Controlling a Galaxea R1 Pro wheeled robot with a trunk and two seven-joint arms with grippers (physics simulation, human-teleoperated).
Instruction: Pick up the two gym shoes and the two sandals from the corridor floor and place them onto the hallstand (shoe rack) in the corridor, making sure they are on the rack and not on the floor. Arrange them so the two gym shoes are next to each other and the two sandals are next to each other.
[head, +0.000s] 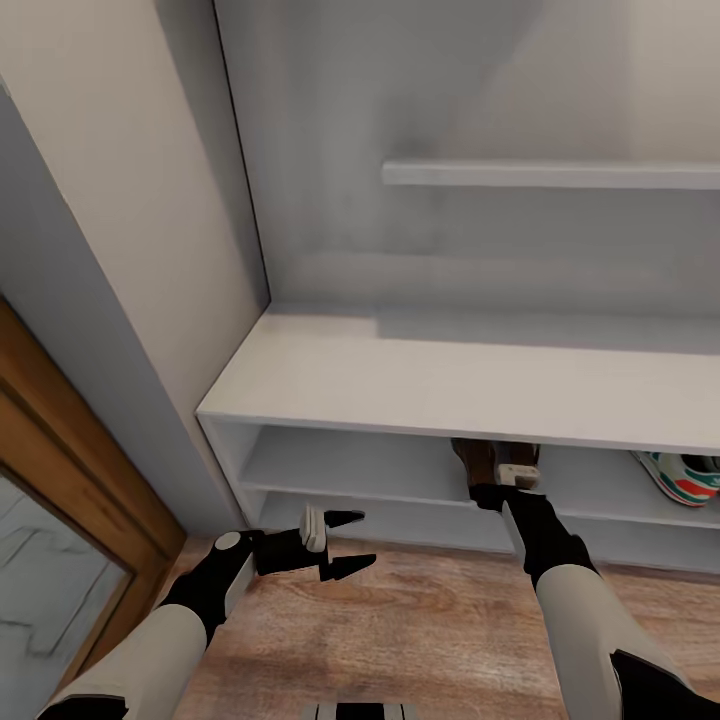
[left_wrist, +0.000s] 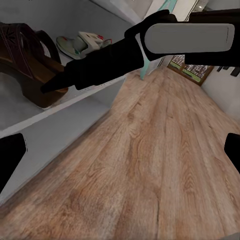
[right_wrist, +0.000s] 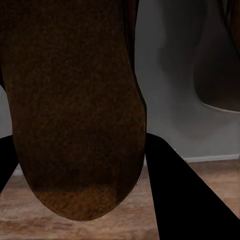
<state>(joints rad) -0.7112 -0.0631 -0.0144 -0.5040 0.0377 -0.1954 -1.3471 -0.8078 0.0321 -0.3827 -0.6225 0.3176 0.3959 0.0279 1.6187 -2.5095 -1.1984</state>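
Sandal: brown sandal (head: 488, 462) sits at the front edge of the upper open tier of the hallstand (head: 420, 385), under its top board. In your right wrist view the brown top of its sole is very close between the two black fingers; its heel end reaches out over the edge of the tier toward the floor.
Right gripper: your right gripper (head: 497, 493) is at the heel of this sandal, at the front of the hallstand. The fingers stand on both sides of the sole, closed on it as far as the wrist view lets you see.
Gym shoe: one cream-white sneaker with green stripes (head: 680, 478) lies on the same tier of the hallstand, well to the right of the sandal. Your left wrist view shows it also (left_wrist: 82, 44), behind the sandal (left_wrist: 27, 62).
Second sandal: a dark rounded shape at the edge of your right wrist view may be another sandal, but you cannot tell.
Left gripper: your left gripper (head: 345, 542) hovers over the corridor floor (head: 440, 640), just in front of the lower tier of the hallstand, to the left of the sandal. Its fingers are spread apart and hold nothing.
Wall shelf: a pale shelf (head: 550, 174) is fixed on the back wall above the hallstand.
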